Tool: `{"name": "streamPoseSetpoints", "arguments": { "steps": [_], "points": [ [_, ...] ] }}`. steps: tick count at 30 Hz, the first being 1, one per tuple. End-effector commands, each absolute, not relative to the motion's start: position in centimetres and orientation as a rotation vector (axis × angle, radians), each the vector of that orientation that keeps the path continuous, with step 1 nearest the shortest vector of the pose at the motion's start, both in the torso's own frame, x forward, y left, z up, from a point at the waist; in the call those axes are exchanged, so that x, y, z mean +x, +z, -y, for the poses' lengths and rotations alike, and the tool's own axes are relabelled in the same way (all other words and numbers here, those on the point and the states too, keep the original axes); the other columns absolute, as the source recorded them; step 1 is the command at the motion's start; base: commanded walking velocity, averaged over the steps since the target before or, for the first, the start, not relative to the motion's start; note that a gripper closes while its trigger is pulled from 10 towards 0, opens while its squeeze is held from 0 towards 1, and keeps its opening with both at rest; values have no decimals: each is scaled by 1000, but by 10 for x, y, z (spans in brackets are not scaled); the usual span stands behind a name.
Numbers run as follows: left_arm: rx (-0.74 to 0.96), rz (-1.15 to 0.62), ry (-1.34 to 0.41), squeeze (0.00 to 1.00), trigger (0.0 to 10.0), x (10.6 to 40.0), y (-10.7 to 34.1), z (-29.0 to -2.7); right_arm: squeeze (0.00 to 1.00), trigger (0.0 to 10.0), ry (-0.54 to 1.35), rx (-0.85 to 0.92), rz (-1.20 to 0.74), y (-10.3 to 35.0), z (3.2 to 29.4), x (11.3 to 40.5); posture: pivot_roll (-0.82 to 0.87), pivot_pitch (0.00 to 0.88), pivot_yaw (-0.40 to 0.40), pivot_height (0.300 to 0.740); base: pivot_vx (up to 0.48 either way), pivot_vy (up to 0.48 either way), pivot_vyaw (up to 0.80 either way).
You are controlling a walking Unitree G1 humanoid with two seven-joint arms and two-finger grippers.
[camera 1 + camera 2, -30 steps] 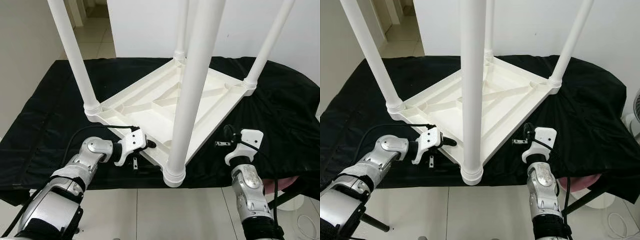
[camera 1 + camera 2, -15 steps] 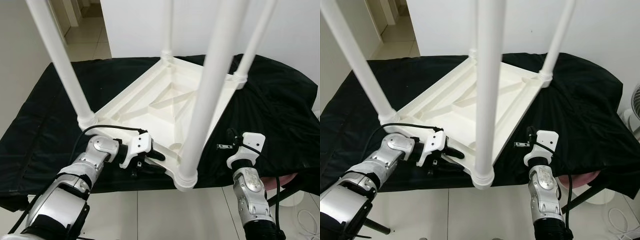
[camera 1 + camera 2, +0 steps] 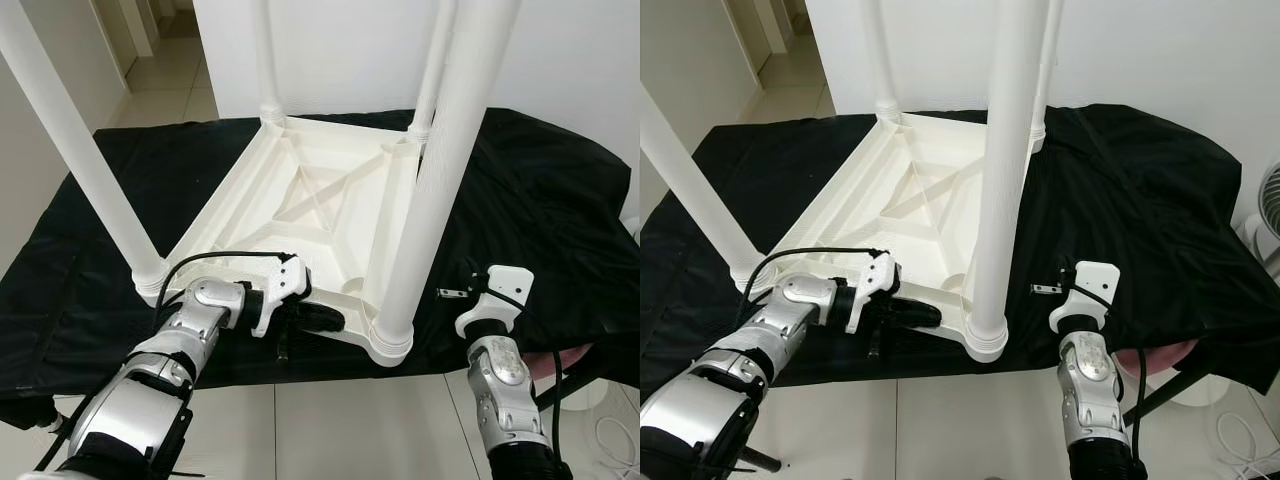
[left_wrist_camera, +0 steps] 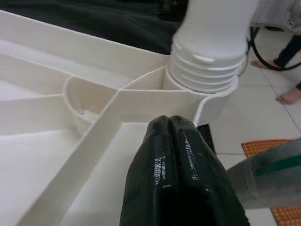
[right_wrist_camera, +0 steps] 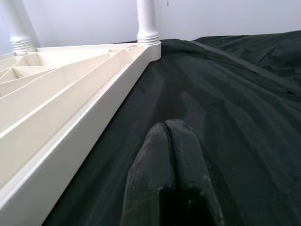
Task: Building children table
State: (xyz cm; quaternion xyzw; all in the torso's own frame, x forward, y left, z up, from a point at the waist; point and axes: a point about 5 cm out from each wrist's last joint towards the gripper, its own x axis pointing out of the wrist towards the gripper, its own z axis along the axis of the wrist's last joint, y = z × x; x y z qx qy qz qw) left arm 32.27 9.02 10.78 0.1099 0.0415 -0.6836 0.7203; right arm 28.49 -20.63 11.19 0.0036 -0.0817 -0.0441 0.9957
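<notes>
The white table (image 3: 320,205) lies upside down (legs up) on the black-draped surface (image 3: 560,200). The left tool (image 3: 325,318), fingers pressed together, rests against its near edge beside the nearest leg (image 3: 440,170). The right tool (image 5: 171,136), also closed, hovers over cloth just right of that leg.

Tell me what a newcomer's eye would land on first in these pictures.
First, the white plastic table lying upside down on a black cloth, its four legs pointing up. Next, the left gripper, fingers shut, pressed against the table's near edge beside the closest leg. The right gripper rests on the cloth to the table's right, apart from it.
</notes>
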Motion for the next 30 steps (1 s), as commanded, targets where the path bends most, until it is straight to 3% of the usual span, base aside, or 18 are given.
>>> {"name": "streamPoseSetpoints", "arguments": {
  "steps": [1, 7, 8, 10, 11, 15, 16, 22, 27, 28, 30],
  "points": [
    [213, -86, -1320, 0, 0, 331, 106, -95, 0, 10000, -95, 11, 154, 111, 206, 284, -151, 0, 76, 740, 0, 0, 0],
    [182, -42, -1294, 0, 0, 333, 112, -93, 0, 10000, -94, 6, 156, 112, 206, 286, -151, 0, 75, 740, 0, 0, 0],
    [171, -39, -1301, 0, 706, 331, 110, -91, 0, 10000, -94, 6, 157, 112, 206, 286, -152, 0, 74, 740, 0, 0, 0],
    [171, -39, -1301, 0, 706, 331, 110, -91, 0, 10000, -94, 6, 157, 112, 206, 286, -152, 0, 74, 740, 0, 0, 0],
    [177, -37, -1332, 0, 10000, 326, 106, -89, 0, 10000, -94, 5, 157, 112, 207, 286, -147, 0, 67, 740, 0, 0, 0],
    [179, -33, -1376, 0, 10000, 320, 104, -89, 0, 10000, -92, 6, 157, 112, 206, 286, -138, 0, 60, 740, 0, 0, 0],
    [150, -35, -1425, 1000, 10000, 317, 108, -91, 0, 10000, -84, 9, 156, 112, 204, 288, -131, 0, 54, 740, 0, 0, 0],
    [131, -26, -1443, 1000, 10000, 319, 114, -95, 0, 10000, -78, 9, 156, 112, 204, 288, -129, 0, 51, 740, 0, 0, 0],
    [211, 13, -1438, 1000, 10000, 314, 121, -99, 0, 10000, -73, 5, 155, 111, 206, 286, -128, 0, 49, 740, 0, 0, 0],
    [209, 11, -1440, 0, 10000, 312, 122, -99, 0, 10000, -73, 4, 153, 111, 206, 285, -127, 0, 46, 740, 0, 0, 0],
    [220, 13, -1444, 0, 10000, 308, 122, -101, 0, 10000, -72, 3, 150, 109, 207, 282, -127, 0, 46, 740, 0, 0, 0]
  ]
}}
